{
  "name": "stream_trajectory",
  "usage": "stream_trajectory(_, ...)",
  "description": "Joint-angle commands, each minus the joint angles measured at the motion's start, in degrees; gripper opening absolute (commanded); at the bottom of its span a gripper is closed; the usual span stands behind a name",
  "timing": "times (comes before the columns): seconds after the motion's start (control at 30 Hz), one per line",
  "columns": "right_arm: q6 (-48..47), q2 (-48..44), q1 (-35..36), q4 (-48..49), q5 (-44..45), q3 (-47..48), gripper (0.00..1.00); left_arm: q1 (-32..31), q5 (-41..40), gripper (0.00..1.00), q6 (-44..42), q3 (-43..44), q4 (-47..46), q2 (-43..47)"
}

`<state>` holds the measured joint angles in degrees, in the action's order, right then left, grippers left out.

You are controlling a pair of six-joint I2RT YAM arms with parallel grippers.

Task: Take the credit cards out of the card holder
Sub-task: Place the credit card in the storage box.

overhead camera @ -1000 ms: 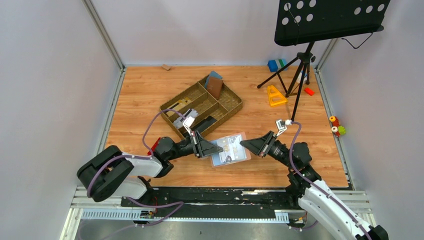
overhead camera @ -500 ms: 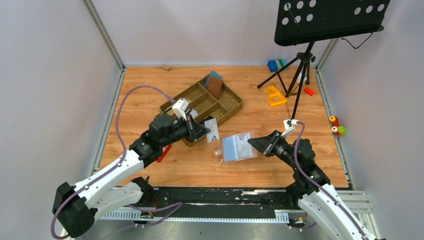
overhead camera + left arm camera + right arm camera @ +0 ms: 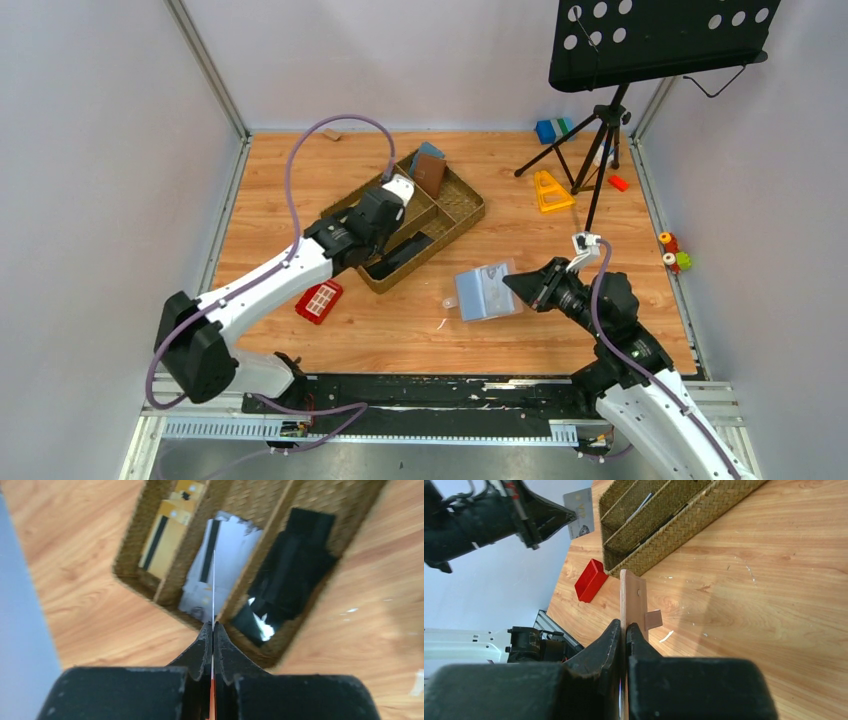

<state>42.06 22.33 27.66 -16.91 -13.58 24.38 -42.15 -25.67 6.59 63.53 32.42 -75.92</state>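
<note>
A: Left arm's swung off the card holder (image 3: 487,292) and out over the woven tray (image 3: 452,236) since a second back, and the card went with it. Holder slid a touch to the right.
B: Left grip?
A: The left gripper (image 3: 213,626) is pinched tight on a card (image 3: 213,580). It's edge-on from its own wrist cam, a thin line standing past the fingertips. The right wrist cam catches its grey face at upper left.
B: Over which slot?
A: It lines up with the middle compartment, the one with the white cards (image 3: 227,545) with a black stripe. Yellow cards (image 3: 167,535) are in the slot to the left and a black item (image 3: 295,575) in the one to the right. Can't tell whether the held card touches anything below.
B: Right side?
A: The right gripper (image 3: 623,627) is clamped on the holder's right edge. The blue-grey inside faces up in the top view. From the wrist it's the tan outside, edge-on, with the closing tab (image 3: 653,619) poking out to the side.
B: Where is it?
A: Over the table (image 3: 400,330), in front of the tray and near its right-hand end. Resting or lifted, can't tell.
B: Anything else?
A: A red block (image 3: 320,301) lies flat on the wood, left of the holder and just off the tray's near corner, beside the left forearm. A brown wallet (image 3: 431,172) leans in the tray's far compartment. A music stand (image 3: 600,120) is at far right.
</note>
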Motion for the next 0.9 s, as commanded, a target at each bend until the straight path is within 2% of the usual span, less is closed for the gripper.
stream_trajectory(0.0, -3.5, 1.1, -0.2, 1.1, -0.6, 4.4, 0.0, -0.7, -11.6, 0.0, -13.8, 3.7, -2.1, -4.5)
stream_trajectory(0.23, -5.4, 3.5, -0.2, 2.3, -1.8, 4.8, 0.0, -0.7, -15.4, 0.0, -25.4, 6.7, -2.9, -16.1)
stream_trajectory(0.43, -5.8, 4.9, -0.2, 4.7, -2.1, 3.9, 0.0, -0.6, -17.0, 0.0, -28.0, 9.3, -5.3, -25.1)
stream_trajectory(0.67, -5.4, 4.9, -0.3, 4.6, -2.0, 3.1, 0.0, -0.7, -22.7, 0.01, -30.8, 13.1, -5.6, -31.7)
stream_trajectory(0.73, -5.5, 4.6, -0.2, 4.0, -1.3, 3.0, 0.0, -0.7, -22.7, 0.07, -29.3, 13.7, -4.8, -31.9)
stream_trajectory(0.8, -6.0, 4.4, -0.2, 3.5, -0.5, 2.9, 0.0, -0.7, -24.3, 0.3, -26.2, 15.1, -2.5, -31.9)
stream_trajectory(0.87, -6.1, 4.5, -0.2, 3.5, 0.6, 2.3, 0.0, -0.7, -24.6, 0.39, -21.8, 16.9, 1.0, -31.1)
